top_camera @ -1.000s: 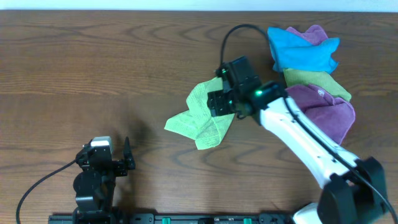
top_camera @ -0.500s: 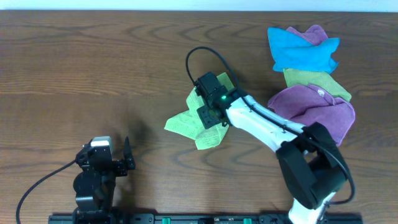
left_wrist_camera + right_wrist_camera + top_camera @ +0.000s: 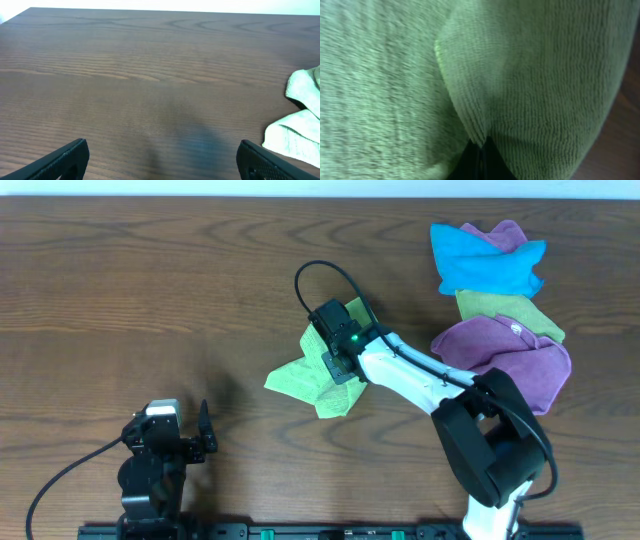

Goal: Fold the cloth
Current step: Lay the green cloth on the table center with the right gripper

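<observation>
The cloth (image 3: 298, 376) lies crumpled and lime-green at the table's middle, and its edge shows at the right of the left wrist view (image 3: 299, 131). My right gripper (image 3: 338, 364) sits on the cloth's right part, shut on a raised fold of the ribbed weave (image 3: 470, 120), with its dark fingertips (image 3: 481, 150) meeting under the fold. The cloth (image 3: 545, 75) fills nearly all of the right wrist view. My left gripper (image 3: 168, 425) rests near the front left, far from the cloth. It is open and holds nothing, with bare wood between its fingers (image 3: 70, 156).
A pile of other cloths lies at the back right: a blue one (image 3: 485, 260), a duller olive-green one (image 3: 505, 310) and a purple one (image 3: 515, 360). A black cable (image 3: 310, 275) loops above the right wrist. Bare wooden table (image 3: 120, 290) stretches left.
My right gripper has moved left over the cloth, come down onto it and shut on a fold. The left arm has not moved.
</observation>
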Robot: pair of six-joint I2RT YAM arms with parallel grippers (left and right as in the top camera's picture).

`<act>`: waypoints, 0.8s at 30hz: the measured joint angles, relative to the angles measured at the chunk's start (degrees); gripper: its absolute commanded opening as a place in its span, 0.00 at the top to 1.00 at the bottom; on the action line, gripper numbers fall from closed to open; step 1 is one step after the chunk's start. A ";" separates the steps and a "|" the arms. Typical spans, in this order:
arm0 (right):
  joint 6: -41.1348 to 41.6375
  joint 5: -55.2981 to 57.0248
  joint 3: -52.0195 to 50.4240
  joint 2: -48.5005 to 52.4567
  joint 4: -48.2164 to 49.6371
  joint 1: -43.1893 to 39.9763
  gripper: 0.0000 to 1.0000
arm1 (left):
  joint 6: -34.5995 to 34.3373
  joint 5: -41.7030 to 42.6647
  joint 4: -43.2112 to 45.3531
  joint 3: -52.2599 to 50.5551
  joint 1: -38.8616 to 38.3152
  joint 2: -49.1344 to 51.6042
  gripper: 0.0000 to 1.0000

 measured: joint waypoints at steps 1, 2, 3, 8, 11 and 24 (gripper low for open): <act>0.17 0.72 0.07 0.00 -0.87 0.00 0.99 | 0.02 0.00 0.00 0.00 0.00 0.00 0.05; 0.55 1.53 0.20 0.00 -1.97 -0.02 0.99 | 0.02 0.00 0.00 0.00 0.00 0.00 0.05; 1.07 2.47 0.46 0.00 -3.08 -0.02 0.99 | 0.00 0.00 0.02 0.00 0.00 0.00 0.05; 3.74 6.71 3.34 -0.55 -8.02 -1.18 0.99 | 0.00 0.00 0.00 0.00 0.00 0.00 0.05; 5.95 8.44 4.13 -3.06 -10.58 -3.39 0.99 | 0.00 0.00 0.00 0.00 0.00 0.00 0.05; 14.67 10.10 4.70 -6.19 -21.42 -17.18 0.25 | 0.00 0.00 0.00 0.00 0.00 0.00 0.05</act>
